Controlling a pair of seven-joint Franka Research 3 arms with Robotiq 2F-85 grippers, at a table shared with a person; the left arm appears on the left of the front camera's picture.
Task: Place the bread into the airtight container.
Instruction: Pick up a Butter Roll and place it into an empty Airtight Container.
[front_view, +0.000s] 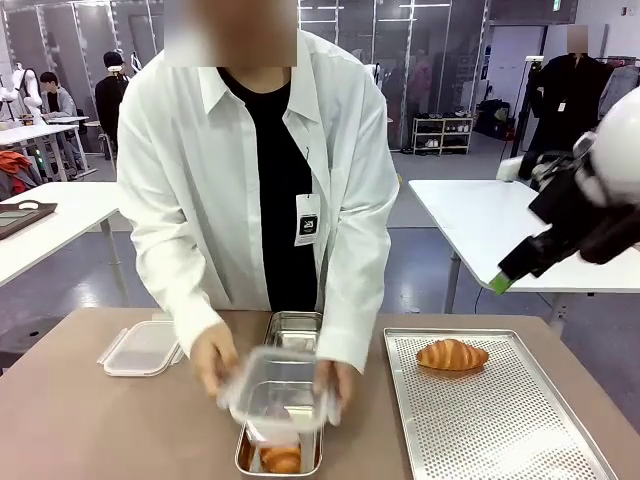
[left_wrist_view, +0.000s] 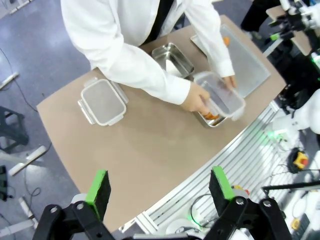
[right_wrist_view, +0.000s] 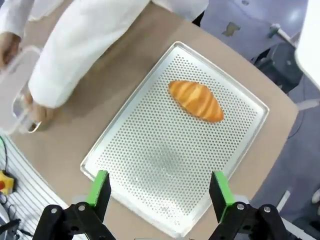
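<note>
Currently the right end effector (right_wrist_view: 159, 184) hangs high over the perforated tray (right_wrist_view: 165, 160), fingers spread wide, nothing between them. The bread (right_wrist_view: 195, 100), a croissant, lies alone on that tray, ahead of this end effector and a little toward its right finger. Its long axis runs diagonal to the line between the fingers.

The left end effector (left_wrist_view: 160, 187) is likewise spread and empty, set back from the counter (left_wrist_view: 140, 150).

A clear plastic lid is up off the counter in the person's hands (front_view: 213, 358), over a metal airtight container with a croissant in it and well to the left of the right end effector. The lid (front_view: 142, 348) of a second, empty metal container lies apart on the counter, so that container stands open.

Handling, as judged:
- The bread looks light and soft, with a flaky crust that would crush or shed easily. It is not slippery.
- The best hold appears to be across the thick middle, pads on the two long flanks.
- The wrist would need turning to square the fingers to the short width.
- Closing should be gentle.
- The tapered ends would likely tear.
</note>
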